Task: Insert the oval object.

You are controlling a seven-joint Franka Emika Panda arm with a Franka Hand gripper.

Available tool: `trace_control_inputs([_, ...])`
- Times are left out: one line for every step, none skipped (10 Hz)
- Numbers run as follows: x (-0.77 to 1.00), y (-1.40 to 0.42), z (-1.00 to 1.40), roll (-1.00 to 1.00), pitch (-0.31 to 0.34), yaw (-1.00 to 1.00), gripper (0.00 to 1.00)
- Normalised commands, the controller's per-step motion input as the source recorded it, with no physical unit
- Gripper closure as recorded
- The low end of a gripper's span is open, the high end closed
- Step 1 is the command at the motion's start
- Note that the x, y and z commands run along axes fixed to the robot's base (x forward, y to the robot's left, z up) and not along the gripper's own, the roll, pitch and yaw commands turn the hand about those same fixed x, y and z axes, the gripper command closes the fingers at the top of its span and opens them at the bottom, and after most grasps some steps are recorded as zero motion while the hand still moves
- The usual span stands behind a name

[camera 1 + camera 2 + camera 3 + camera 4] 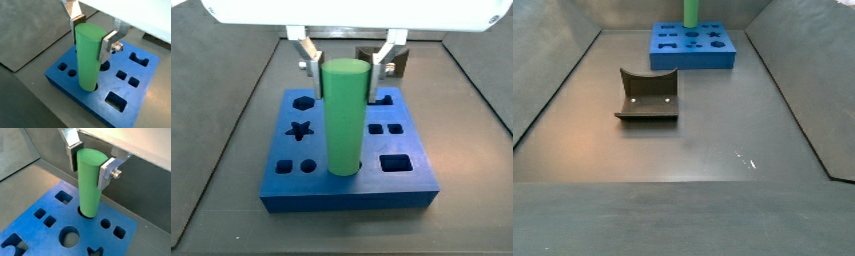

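Observation:
The oval object [88, 57], a long bright green peg, is held upright with its lower end just above a hole of the blue block [137, 75]. It also shows in a wrist view [89, 183] and in both side views [345, 115] [691, 12]. My gripper [92, 37] is above the block, its two silver fingers on either side of the peg's upper part, pads against its sides, shut on it. The gripper also shows in a wrist view [89, 169] and a side view [345, 72]. The peg's bottom tip is in view just above the hole.
The blue block [318, 190] [694, 55] has several shaped holes: star, hexagon, squares, rounds. It sits at the far end of the grey walled bin. A small dark grey-brown holder [647, 95] stands on the floor mid-bin, apart from the block.

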Motion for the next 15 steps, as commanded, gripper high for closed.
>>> trace_control_inputs([0.21, 0.04, -0.27, 0.19, 0.087, 0.0, 1.0])
trace_control_inputs([0.11, 0.05, -0.25, 0.22, 0.079, 0.0, 1.0])
trace_control_inputs([0.0, 0.04, -0.26, 0.22, 0.056, 0.0, 1.0])
trace_control_inputs([-0.13, 0.0, -0.27, 0.17, 0.004, 0.0, 1.0])
trace_control_inputs([-0.25, 0.0, -0.27, 0.15, 0.0, 0.0, 1.0])
trace_control_inputs([-0.21, 0.0, -0.26, 0.14, 0.0, 0.0, 1.0])
trace_control_inputs([0.0, 0.0, -0.33, 0.11, 0.0, 0.0, 1.0])
trace_control_inputs([0.12, -0.09, -0.47, 0.1, -0.006, -0.04, 1.0])
trace_control_inputs([0.17, -0.11, -0.49, 0.1, -0.017, -0.05, 1.0])
trace_control_inputs([0.17, -0.11, -0.49, 0.09, -0.024, -0.05, 1.0])
trace_control_inputs([0.14, -0.11, -0.48, 0.1, -0.029, -0.04, 1.0])
trace_control_inputs([0.15, -0.13, -0.49, 0.11, -0.007, -0.06, 1.0])
trace_control_inputs([0.13, -0.07, -0.45, 0.05, -0.004, -0.06, 1.0])
trace_control_inputs([0.09, 0.0, -0.21, -0.05, -0.087, -0.01, 1.0])
trace_control_inputs([0.0, 0.0, 0.0, 0.0, 0.0, 0.0, 1.0])
